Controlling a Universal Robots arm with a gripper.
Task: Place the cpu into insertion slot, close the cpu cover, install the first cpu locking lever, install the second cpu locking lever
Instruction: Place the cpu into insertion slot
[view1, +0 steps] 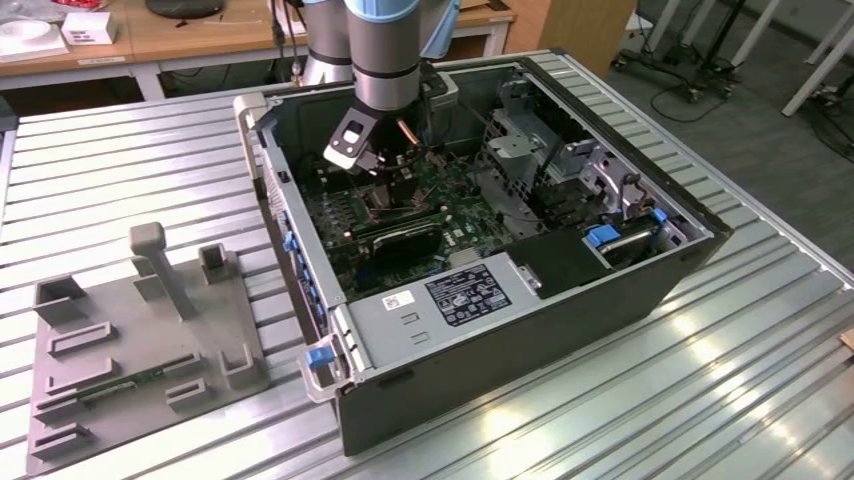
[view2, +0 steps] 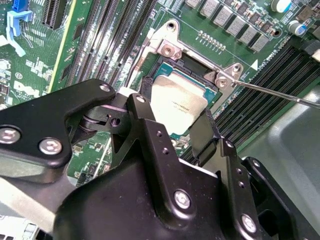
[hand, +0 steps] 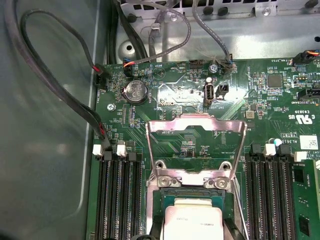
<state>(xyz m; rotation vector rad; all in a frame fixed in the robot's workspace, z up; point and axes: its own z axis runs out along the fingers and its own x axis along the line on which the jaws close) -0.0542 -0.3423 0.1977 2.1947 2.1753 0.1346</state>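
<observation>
Arm (view1: 387, 50) approx. vertical w/ end effector (view2: 172, 118) straight down, low.

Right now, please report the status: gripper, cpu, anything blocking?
Status: gripper low over the cpu. The cpu sits in the insertion slot. The cpu cover stands open. Nothing blocking seen.

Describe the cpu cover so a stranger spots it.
Inside the open computer case, find the green motherboard, then the grey cpu between black memory slots. The cpu cover is the silver frame swung open beside it, the only part with a window.
</observation>
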